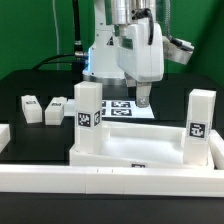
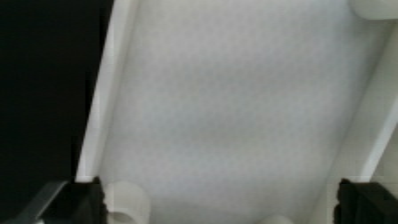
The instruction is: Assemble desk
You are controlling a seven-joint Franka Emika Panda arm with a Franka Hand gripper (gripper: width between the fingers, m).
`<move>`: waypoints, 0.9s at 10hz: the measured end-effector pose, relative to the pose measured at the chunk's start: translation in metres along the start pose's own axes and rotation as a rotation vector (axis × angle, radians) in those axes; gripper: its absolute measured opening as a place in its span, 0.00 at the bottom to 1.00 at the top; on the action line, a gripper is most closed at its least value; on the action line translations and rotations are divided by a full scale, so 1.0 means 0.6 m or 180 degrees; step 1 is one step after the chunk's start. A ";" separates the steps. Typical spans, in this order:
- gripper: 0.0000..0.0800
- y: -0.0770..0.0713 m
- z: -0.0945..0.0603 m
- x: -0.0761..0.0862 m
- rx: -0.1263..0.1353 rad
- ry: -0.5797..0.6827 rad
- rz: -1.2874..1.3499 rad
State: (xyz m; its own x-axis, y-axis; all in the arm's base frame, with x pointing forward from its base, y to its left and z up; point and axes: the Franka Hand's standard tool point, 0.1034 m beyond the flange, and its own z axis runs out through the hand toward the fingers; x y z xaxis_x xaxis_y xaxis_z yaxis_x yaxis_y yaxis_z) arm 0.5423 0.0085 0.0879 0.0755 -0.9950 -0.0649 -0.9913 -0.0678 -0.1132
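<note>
The tabletop [image 1: 135, 150] lies flat on the black worktop [image 1: 40, 135], low in the exterior view and just behind the long white border rail [image 1: 110, 182] that runs along the 6 o'clock edge. Two legs stand upright on it. The first upright leg [image 1: 88, 105] is at the tabletop's 9 o'clock end and the second upright leg [image 1: 199, 118] at its 3 o'clock end, each showing a small black-and-white tag on its face (whether they are fastened or only standing there cannot be told).

Two more legs lie loose on the worktop off toward 9 o'clock, close beside each other. The outer loose leg [image 1: 31, 107] is farther out and the inner loose leg [image 1: 57, 110] is nearer the first upright leg. Both are apart from the tabletop.

The hand [image 1: 143, 99] hangs from the arm at about 12 o'clock of the tabletop, between the two upright legs, with its tips low near the tabletop's far edge. The marker board [image 1: 118, 108] lies just behind it.

In the wrist view the dark fingers [image 2: 54, 203] stand wide apart at the two corners of the frame. A broad white surface fills the space between and beyond them. The hand is spread open and grips nothing.
</note>
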 end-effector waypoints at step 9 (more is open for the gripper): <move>0.81 0.065 0.096 0.004 -0.0299 0.0083 0.0595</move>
State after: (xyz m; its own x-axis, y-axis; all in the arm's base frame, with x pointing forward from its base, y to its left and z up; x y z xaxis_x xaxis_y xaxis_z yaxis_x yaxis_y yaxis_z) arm 0.5099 0.0078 0.0263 -0.1122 -0.9924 -0.0504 -0.9936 0.1128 -0.0086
